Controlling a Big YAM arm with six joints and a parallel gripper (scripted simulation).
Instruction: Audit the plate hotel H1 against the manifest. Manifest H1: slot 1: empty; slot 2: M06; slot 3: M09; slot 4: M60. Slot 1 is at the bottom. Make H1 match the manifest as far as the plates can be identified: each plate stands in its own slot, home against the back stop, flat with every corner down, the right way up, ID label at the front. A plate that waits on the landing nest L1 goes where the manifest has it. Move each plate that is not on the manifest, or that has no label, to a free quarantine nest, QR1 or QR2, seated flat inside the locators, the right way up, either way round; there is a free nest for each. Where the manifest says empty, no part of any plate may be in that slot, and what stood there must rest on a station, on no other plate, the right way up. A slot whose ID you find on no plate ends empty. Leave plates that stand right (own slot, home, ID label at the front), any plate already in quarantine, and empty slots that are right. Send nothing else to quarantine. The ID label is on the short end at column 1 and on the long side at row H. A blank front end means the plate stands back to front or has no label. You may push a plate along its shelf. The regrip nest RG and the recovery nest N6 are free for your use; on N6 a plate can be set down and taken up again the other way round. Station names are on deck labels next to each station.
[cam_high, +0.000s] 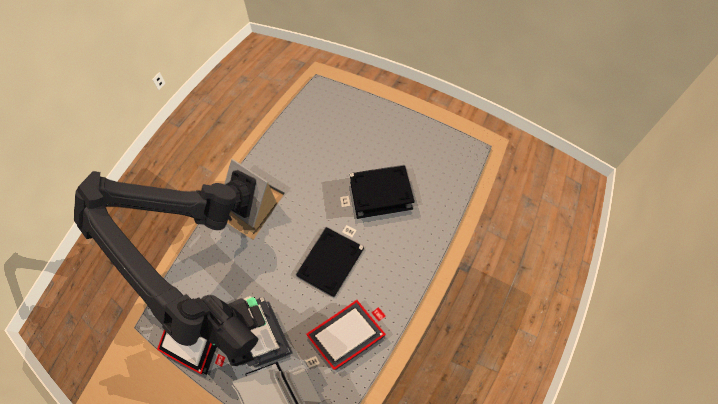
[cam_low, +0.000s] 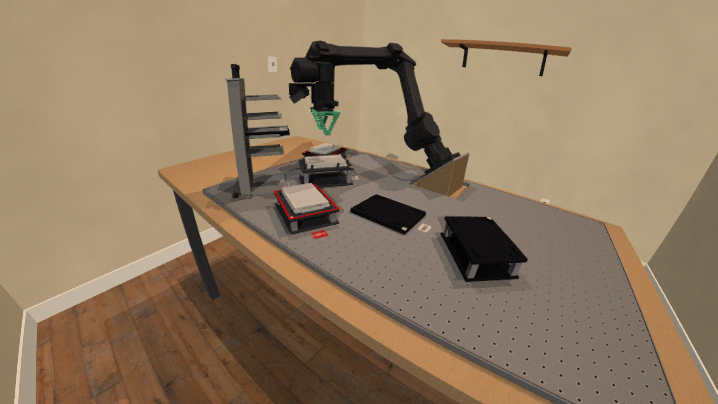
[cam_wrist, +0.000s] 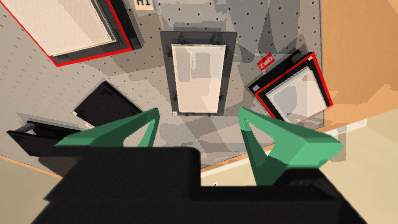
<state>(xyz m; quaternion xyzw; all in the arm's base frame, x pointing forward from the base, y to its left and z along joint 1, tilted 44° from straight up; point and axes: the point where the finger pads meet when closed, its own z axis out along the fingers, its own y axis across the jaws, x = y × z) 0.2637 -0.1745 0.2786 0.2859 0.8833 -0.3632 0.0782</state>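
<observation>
My gripper (cam_high: 251, 301) (cam_low: 325, 123) (cam_wrist: 198, 111) is open and empty. It hangs well above a white plate (cam_high: 266, 337) (cam_low: 323, 161) (cam_wrist: 198, 77) that lies flat on the black regrip nest (cam_low: 326, 176) (cam_wrist: 167, 75). The plate hotel H1 (cam_high: 256, 389) (cam_low: 238, 135) stands just left of it, with several shelves (cam_low: 266, 131). I cannot tell from here which shelves, if any, hold plates. Two red-rimmed quarantine nests (cam_high: 370, 317) (cam_low: 306, 216) (cam_wrist: 127, 47) each hold a white plate: one in front (cam_high: 346, 334) (cam_low: 303, 197) (cam_wrist: 60, 25), one behind (cam_high: 188, 351) (cam_low: 323, 148) (cam_wrist: 295, 92).
The flat black recovery nest N6 (cam_high: 329, 261) (cam_low: 386, 212) lies mid-deck. The raised black landing nest L1 (cam_high: 381, 190) (cam_low: 482, 246) stands beyond it with no plate on it. The arm's base (cam_high: 251, 198) (cam_low: 444, 173) sits at the deck's far edge.
</observation>
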